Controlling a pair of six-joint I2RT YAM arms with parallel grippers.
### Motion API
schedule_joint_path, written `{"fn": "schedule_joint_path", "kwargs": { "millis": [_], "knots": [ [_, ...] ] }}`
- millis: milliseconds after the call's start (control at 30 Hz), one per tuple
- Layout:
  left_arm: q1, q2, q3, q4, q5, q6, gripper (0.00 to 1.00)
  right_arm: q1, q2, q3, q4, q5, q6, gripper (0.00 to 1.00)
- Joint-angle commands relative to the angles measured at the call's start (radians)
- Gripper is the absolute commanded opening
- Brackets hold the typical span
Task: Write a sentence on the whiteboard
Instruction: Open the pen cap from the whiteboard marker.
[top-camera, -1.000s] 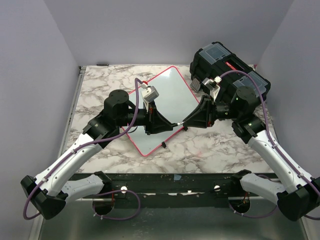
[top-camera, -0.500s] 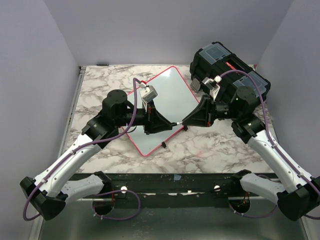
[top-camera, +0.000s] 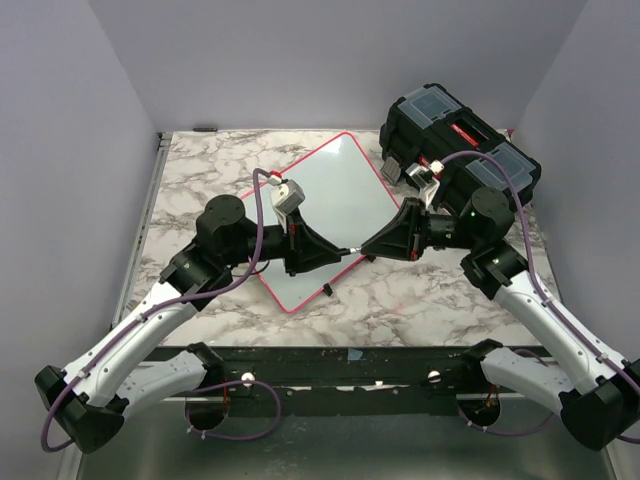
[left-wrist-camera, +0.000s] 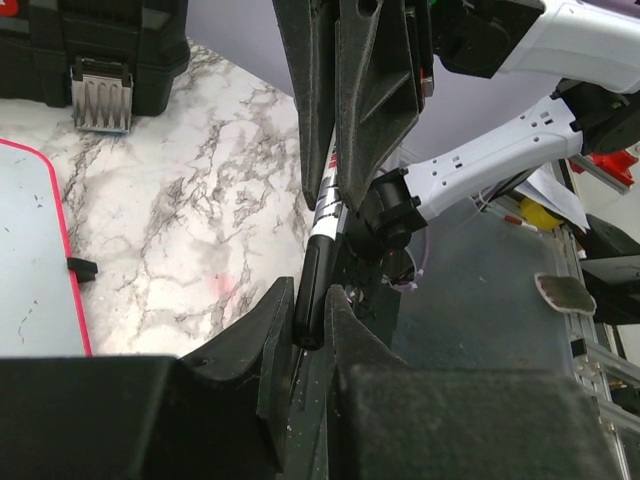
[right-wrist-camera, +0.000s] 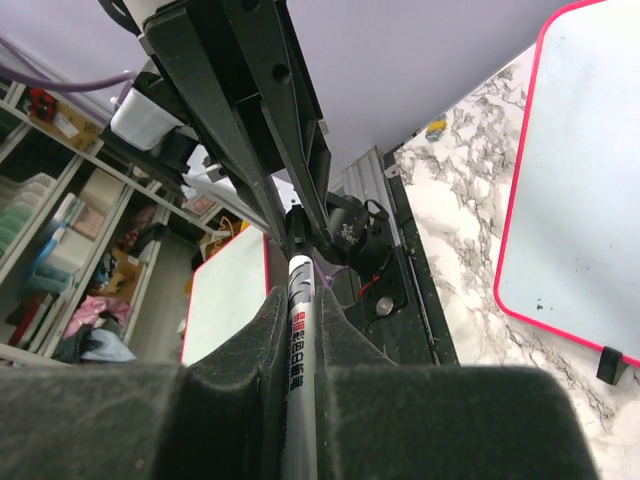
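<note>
I see the whiteboard (top-camera: 335, 190) lying skewed mid-way across the marble table (top-camera: 200, 170), with the black toolbox (top-camera: 455, 130) at its 2 o'clock. Over the board's 5 o'clock edge, the left gripper (left-wrist-camera: 305, 312) pinches the black end of the marker (left-wrist-camera: 322, 225). The right gripper (right-wrist-camera: 297, 292) is clamped on its grey barrel.

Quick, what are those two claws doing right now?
Left gripper: closed on one end of the marker.
Right gripper: closed on the same marker's other end.
</note>
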Motion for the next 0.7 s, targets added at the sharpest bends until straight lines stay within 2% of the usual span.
{"fn": "schedule_joint_path", "kwargs": {
  "millis": [0, 667],
  "knots": [
    [0.027, -0.026, -0.037, 0.062, -0.139, -0.017, 0.00, 0.016, -0.028, -0.024, 0.074, 0.048, 0.047, 0.01],
    [0.135, -0.186, -0.151, -0.021, -0.165, 0.029, 0.00, 0.015, -0.045, -0.034, 0.063, 0.088, 0.061, 0.01]
  ]
}}
